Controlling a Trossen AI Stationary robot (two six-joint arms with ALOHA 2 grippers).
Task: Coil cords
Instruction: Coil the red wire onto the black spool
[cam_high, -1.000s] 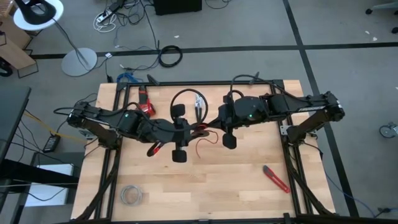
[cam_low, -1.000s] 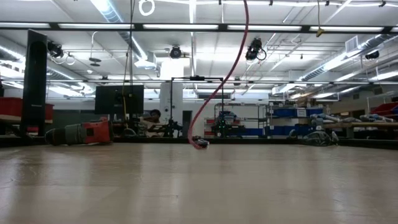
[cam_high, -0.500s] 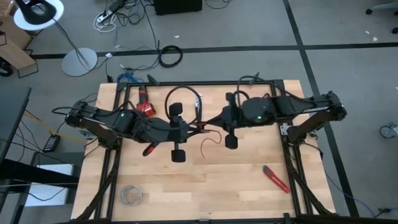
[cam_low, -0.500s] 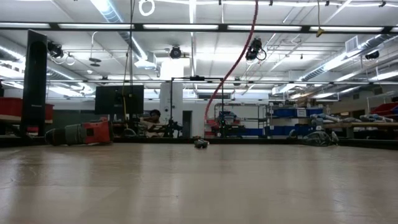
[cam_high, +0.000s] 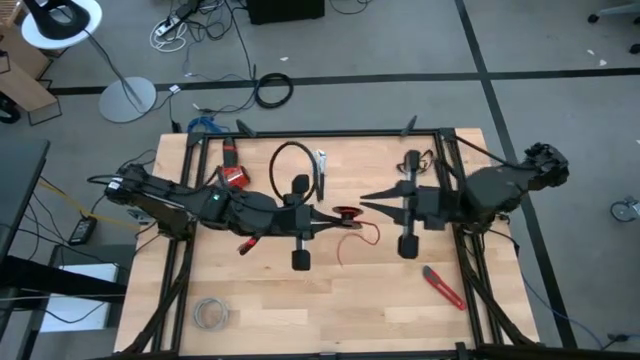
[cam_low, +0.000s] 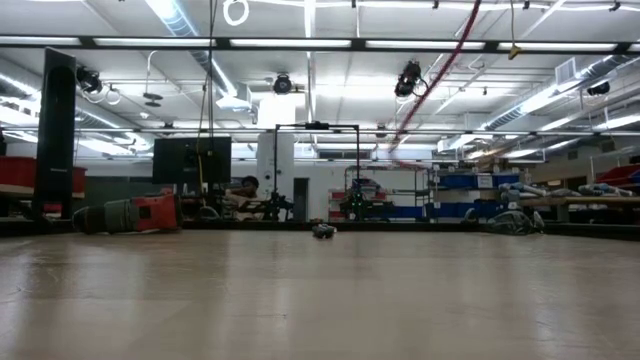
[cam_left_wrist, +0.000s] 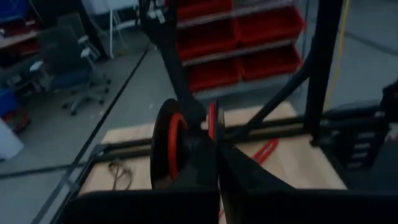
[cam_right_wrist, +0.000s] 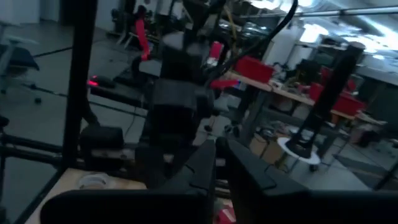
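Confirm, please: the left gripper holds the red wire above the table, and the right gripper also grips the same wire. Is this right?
Not fully. The left gripper does hold the red wire above the table. The right gripper does not grip it: the high view shows its fingers slightly open and empty, apart from the wire, with bare table between them.
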